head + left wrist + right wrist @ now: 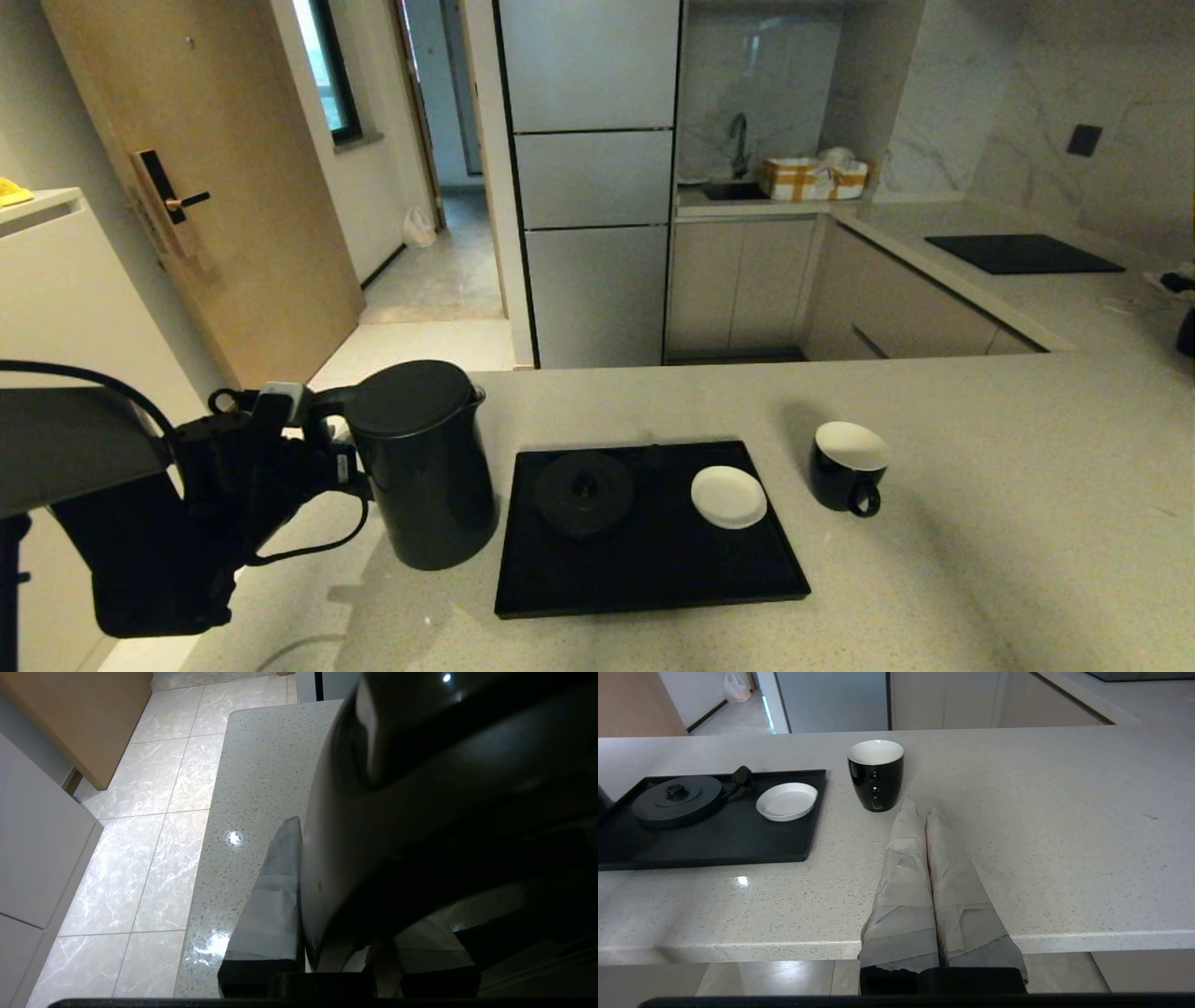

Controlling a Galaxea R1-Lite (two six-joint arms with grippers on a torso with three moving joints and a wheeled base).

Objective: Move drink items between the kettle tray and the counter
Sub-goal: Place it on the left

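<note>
Left gripper (344, 439) is clamped on the kettle (428, 467) handle, kettle on the counter (980, 523) at the tray's (653, 569) 9 o'clock; cup (845, 464) at 3. Right gripper (924, 812) closed, empty.

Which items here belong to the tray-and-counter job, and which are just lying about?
Job: kettle, held at its handle by the left gripper; cup; tray; counter.
Lying about: saucer, kettle base, cooktop, basket.

Glossy black kettle (425, 467), black tray (653, 560) and white-lined black cup (845, 464) are showing; counter (980, 523) is appearing beige, apparently speckled.
</note>
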